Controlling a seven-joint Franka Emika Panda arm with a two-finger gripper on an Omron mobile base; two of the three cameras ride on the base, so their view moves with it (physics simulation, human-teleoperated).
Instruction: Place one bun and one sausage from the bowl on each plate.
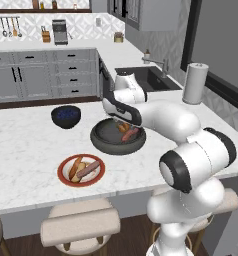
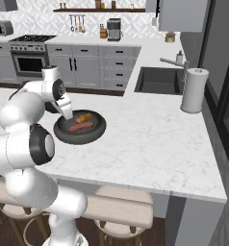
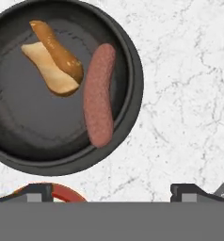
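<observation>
Hovering over the dark grey bowl (image 3: 132, 84) on the marble counter (image 3: 189, 94), the gripper (image 3: 111, 193) stands released and empty.
Inside lie one sausage (image 3: 99, 96) and one bun (image 3: 55, 59), touching; the red-rimmed plate (image 1: 65, 166), nearer and left, carries another pair.

The marble bench (image 1: 26, 145) carries a small, deep dark blue bowl (image 1: 66, 116), and everything else sits around it. Off toward the window side, a white paper towel roll (image 2: 194, 90) stands upright on the bench, just beside the dark sink (image 2: 159, 79) with its faucet (image 2: 176, 60). Beyond the blue bowl, across the floor, runs a row of grey cabinets (image 1: 41, 75) with a coffee machine (image 1: 59, 31) on top and utensils (image 1: 10, 26) hanging on the wall above. An oven (image 2: 29, 61) sits along that far row. Padded stools (image 1: 81, 225) tuck under the bench's near edge.
</observation>
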